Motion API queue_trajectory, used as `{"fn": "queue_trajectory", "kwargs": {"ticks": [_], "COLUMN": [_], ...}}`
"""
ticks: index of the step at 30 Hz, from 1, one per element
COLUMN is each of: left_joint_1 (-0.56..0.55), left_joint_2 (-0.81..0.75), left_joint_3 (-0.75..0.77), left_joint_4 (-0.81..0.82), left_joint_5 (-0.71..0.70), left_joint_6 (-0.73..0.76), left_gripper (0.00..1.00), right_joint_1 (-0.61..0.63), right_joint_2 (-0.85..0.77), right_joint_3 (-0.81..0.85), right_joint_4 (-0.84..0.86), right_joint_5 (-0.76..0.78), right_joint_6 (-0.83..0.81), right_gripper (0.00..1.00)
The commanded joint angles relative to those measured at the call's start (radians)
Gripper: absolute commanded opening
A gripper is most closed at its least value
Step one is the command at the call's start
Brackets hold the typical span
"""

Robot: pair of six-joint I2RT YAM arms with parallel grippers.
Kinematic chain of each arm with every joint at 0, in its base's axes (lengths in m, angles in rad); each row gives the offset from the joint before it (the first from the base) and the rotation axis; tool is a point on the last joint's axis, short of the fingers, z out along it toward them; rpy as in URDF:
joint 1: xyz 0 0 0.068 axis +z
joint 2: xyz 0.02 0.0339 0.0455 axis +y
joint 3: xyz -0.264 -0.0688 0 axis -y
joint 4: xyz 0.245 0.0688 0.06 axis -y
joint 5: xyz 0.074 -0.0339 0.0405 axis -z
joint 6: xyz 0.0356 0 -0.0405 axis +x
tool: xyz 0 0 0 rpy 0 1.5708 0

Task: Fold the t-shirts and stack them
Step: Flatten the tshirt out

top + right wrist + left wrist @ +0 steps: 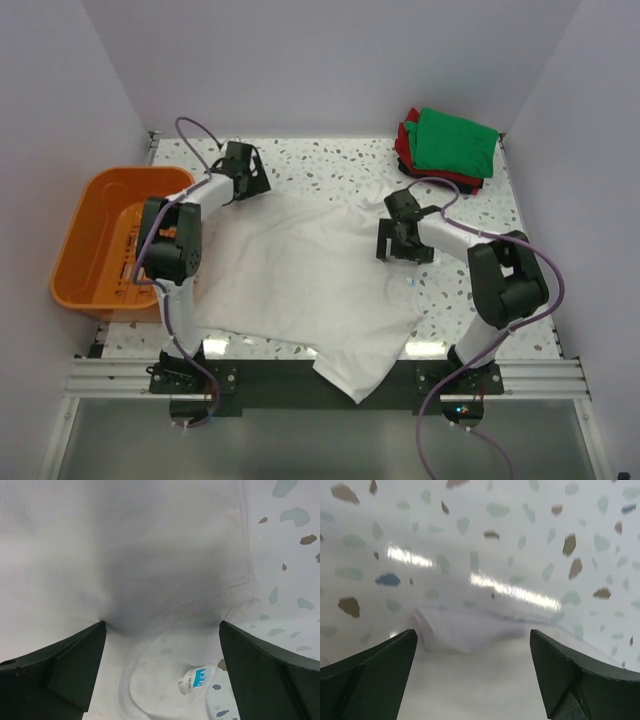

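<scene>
An off-white t-shirt point(310, 285) lies spread on the speckled table, its lower corner hanging over the near edge. My left gripper point(243, 171) is open, low over the shirt's far-left edge point(470, 680). My right gripper point(404, 243) is open, down over the collar point(165, 630), with the light-blue neck label point(197, 678) between its fingers. A stack of folded shirts, green point(455, 142) on top of red and dark ones, sits at the back right.
An orange plastic basket point(100, 240) stands on the table's left side. White walls enclose the back and both sides. A metal rail point(320, 378) runs along the near edge.
</scene>
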Motion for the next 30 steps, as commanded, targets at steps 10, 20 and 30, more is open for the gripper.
{"fn": "queue_trajectory", "kwargs": {"ticks": [10, 20, 30], "left_joint_1": [0.135, 0.079, -0.02], "left_joint_2": [0.272, -0.082, -0.349], "left_joint_3": [0.554, 0.244, -0.192], "left_joint_4": [-0.062, -0.017, 0.058], "left_joint_5": [0.143, 0.234, 0.24], "left_joint_6": [0.001, 0.055, 0.043], "left_gripper": [1.0, 1.0, 1.0], "right_joint_1": [-0.037, -0.045, -0.043], "right_joint_2": [0.002, -0.066, -0.002], "right_joint_3": [0.01, 0.129, 0.324], "right_joint_4": [-0.038, -0.068, 0.001], "right_joint_5": [0.064, 0.031, -0.149], "right_joint_6": [-0.042, -0.082, -0.182], "right_gripper": [0.99, 0.99, 0.99]}}
